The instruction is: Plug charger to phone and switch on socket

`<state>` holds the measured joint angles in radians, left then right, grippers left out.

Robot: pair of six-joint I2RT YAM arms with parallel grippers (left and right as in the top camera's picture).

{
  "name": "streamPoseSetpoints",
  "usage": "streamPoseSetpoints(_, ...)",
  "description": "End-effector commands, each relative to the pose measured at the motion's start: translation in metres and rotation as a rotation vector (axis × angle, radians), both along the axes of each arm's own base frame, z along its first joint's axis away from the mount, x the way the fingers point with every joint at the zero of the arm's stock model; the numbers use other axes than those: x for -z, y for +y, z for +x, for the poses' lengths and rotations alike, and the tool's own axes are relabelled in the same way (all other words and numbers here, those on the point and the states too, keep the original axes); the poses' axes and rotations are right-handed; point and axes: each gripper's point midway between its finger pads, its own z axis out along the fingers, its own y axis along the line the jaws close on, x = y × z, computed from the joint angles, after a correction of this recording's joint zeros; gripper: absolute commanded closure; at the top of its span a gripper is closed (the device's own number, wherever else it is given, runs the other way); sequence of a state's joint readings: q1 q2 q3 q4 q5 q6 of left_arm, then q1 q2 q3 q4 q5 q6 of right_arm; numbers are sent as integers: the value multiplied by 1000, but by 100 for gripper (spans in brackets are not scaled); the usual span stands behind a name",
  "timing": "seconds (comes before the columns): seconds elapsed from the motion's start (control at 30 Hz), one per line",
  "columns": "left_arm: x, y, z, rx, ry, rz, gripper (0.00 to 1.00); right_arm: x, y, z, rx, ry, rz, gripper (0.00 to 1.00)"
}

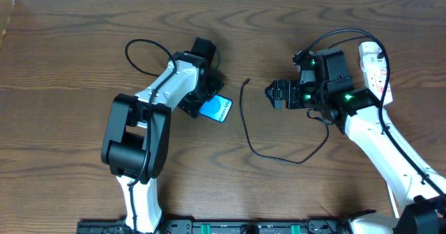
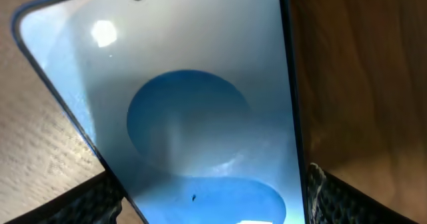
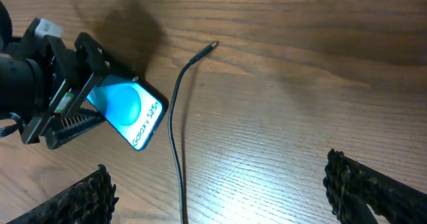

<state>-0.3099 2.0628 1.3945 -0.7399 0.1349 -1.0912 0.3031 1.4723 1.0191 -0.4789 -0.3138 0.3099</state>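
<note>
wood-grain table (image 1: 70,39) | glossy blue phone (image 1: 218,109): l claw (image 1: 205,103) astride, grip unclear | r claw (image 1: 270,95) wide, empty

Found the phone (image 1: 218,109) left of centre, angled, blue-cyan screen up, dark text at its lower end. Saw the charger (image 1: 242,112), thin and black, curling through mid-frame, tip uppermost, and the white socket (image 1: 374,65) at upper right.

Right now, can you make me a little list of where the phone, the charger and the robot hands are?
phone: blue screen lit, between the left gripper's fingers
charger tip: lying loose, apart from the phone, not plugged in
socket: white, top right of the overhead view
left gripper: around the phone; can't tell if it grips
right gripper: open, empty, facing the charger tip
</note>
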Motion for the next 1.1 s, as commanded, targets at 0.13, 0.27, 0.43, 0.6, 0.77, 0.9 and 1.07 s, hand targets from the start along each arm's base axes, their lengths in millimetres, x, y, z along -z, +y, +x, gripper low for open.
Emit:
streamPoseSetpoints(0.13, 44, 50, -20, 332, 122, -25, 12, -1, -4, 3, 5, -4, -13, 1)
streamPoseSetpoints(0.27, 45, 84, -21, 360, 143, 37, 12, -1, -4, 3, 5, -5, -13, 1)
streamPoseSetpoints(0.43, 46, 97, -25, 385, 160, 63, 11, -1, -4, 3, 4, -5, -13, 1)
streamPoseSetpoints(0.6, 47, 90, -24, 401, 152, 64, 11, -2, -4, 3, 5, -6, -13, 1)
streamPoseSetpoints(0.77, 48, 100, -15, 419, 125, 137, 10, -1, -4, 3, 5, -6, -13, 1)
streamPoseSetpoints(0.9, 49, 101, -7, 501, 91, 149, 10, -1, -4, 3, 5, -5, -13, 1)
streamPoseSetpoints(1.07, 49, 100, 4, 593, 42, 156, 10, -1, -4, 3, 5, -6, -13, 1)
